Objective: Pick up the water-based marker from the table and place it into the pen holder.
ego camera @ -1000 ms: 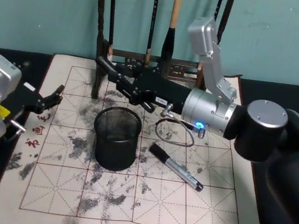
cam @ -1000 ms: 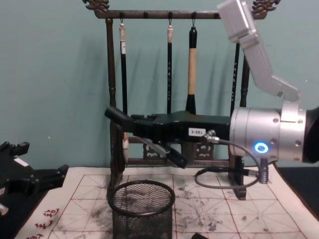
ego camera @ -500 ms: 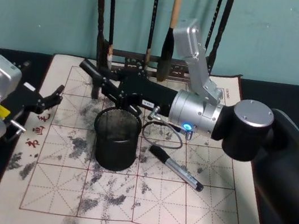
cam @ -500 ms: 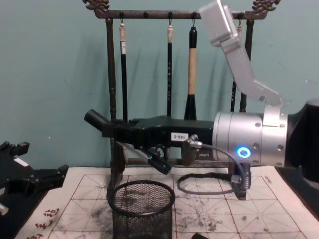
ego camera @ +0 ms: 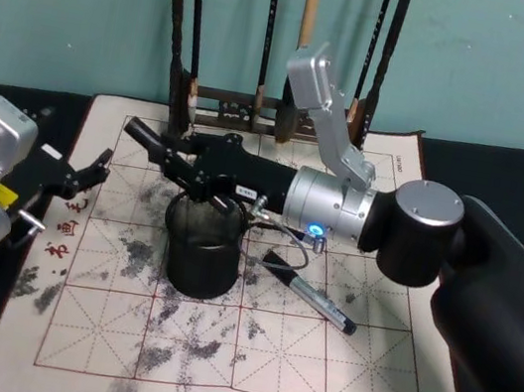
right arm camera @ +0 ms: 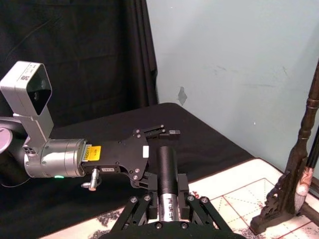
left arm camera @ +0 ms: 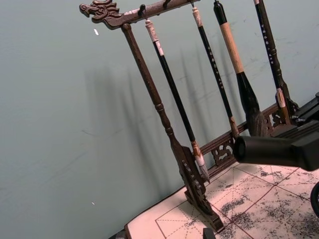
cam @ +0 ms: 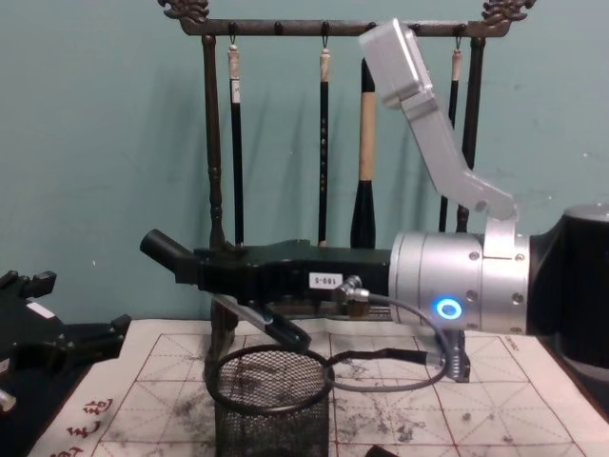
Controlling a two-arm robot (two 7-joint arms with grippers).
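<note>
**Four lookouts on one table**

From the head we look forward and steeply down on the table (ego camera: 334,369), far enough back to take in nearly all of it, with the pen holder (ego camera: 200,251) near the middle. From the chest we sit lower and nearer, looking level across the same pen holder to the brush rack (cam: 276,28) behind. Our left wrist camera looks up at that rack from the table's left side, fairly close. Our right wrist camera looks out along the marker (right arm camera: 168,159) held in the right gripper (right arm camera: 168,186), toward the left gripper (right arm camera: 162,131), and it too catches a rack post.
</note>
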